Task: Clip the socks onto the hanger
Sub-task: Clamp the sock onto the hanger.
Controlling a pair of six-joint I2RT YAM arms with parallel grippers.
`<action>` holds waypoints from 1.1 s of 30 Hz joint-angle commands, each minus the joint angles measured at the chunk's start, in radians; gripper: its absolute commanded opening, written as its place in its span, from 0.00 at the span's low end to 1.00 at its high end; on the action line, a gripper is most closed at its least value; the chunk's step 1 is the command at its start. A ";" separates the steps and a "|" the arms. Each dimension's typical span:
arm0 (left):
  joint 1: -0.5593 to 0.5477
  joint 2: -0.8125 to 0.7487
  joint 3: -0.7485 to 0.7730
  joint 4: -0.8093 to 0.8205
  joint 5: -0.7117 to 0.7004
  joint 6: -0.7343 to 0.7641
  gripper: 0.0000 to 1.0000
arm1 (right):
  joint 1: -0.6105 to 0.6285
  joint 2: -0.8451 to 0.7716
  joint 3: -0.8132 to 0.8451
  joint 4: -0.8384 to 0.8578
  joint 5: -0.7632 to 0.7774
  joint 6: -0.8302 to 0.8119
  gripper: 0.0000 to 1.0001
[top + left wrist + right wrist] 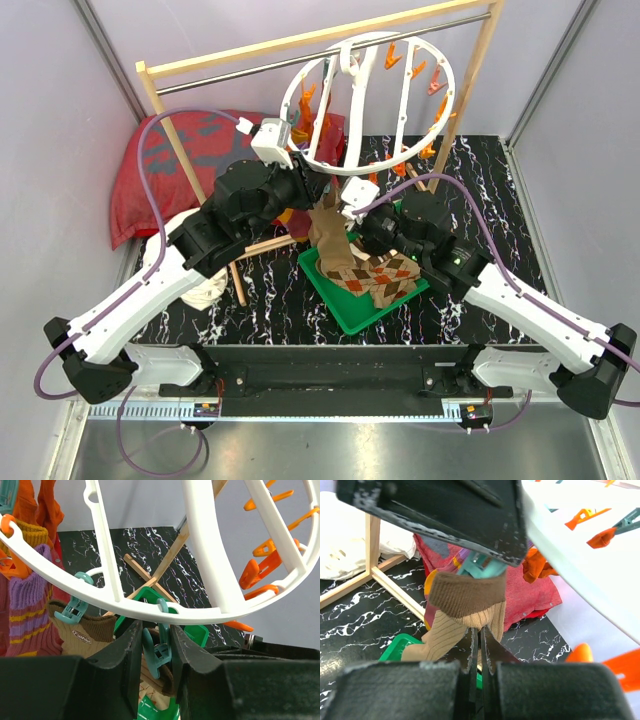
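Desk (480, 200) of black marbled pattern carries everything, with a wooden rack (300, 40) standing across its far half. From the rack's metal bar hangs the hanger (215, 565), a big white ring with crossbars and orange and teal clips, above the middle of the desk. A red cushion (170, 160) lies at the far left, with a white cloth (340, 550) just nearer. A green tray (345, 305) sits between the two arms and holds an argyle sock (385, 280).

An orange sock (47, 505) and a purple striped sock (27, 615) hang clipped on the ring's left side. A tan sock (465, 597) hangs just below the ring; its brown cuff meets a teal clip (159, 655), though whether the clip grips it cannot be told.

The left end effector (156, 630) is clamped on that teal clip, squeezing it from both sides. The right end effector (480, 640) is closed together, pinching the tan sock just below its brown cuff.
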 commanded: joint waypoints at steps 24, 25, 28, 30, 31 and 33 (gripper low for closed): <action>0.006 -0.027 0.011 0.034 -0.057 0.060 0.71 | -0.015 -0.077 0.015 0.098 -0.022 0.166 0.47; 0.011 -0.027 0.011 0.034 -0.057 0.060 0.71 | -0.015 -0.097 0.003 0.098 -0.022 0.173 0.49; 0.019 -0.033 0.011 0.034 -0.059 0.063 0.71 | -0.015 -0.140 -0.026 0.097 0.054 0.202 0.57; 0.025 -0.039 0.010 0.034 -0.057 0.064 0.72 | -0.015 -0.165 -0.042 0.095 0.085 0.224 0.63; 0.031 -0.042 0.010 0.032 -0.054 0.064 0.71 | -0.015 -0.191 -0.059 0.094 0.111 0.229 0.65; 0.037 -0.050 0.011 0.034 -0.046 0.063 0.72 | -0.017 -0.214 -0.074 0.086 0.145 0.245 0.70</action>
